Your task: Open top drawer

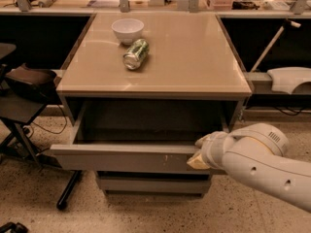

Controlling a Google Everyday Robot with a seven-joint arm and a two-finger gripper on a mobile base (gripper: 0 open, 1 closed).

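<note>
The top drawer (121,158) is a wide grey drawer under the beige table top. It stands pulled out toward me, and its dark inside shows behind the front panel. Small whitish scratches mark the panel right of centre. My gripper (200,153) sits at the right part of the drawer's front edge, at the end of my white arm (262,164) that comes in from the lower right. The arm hides the right end of the panel.
A white bowl (128,30) and a green can (135,54) lying on its side rest on the table top (194,57). A slimmer grey drawer front (150,184) sits below. A black chair (24,96) stands at the left. A white object (291,79) lies at the right.
</note>
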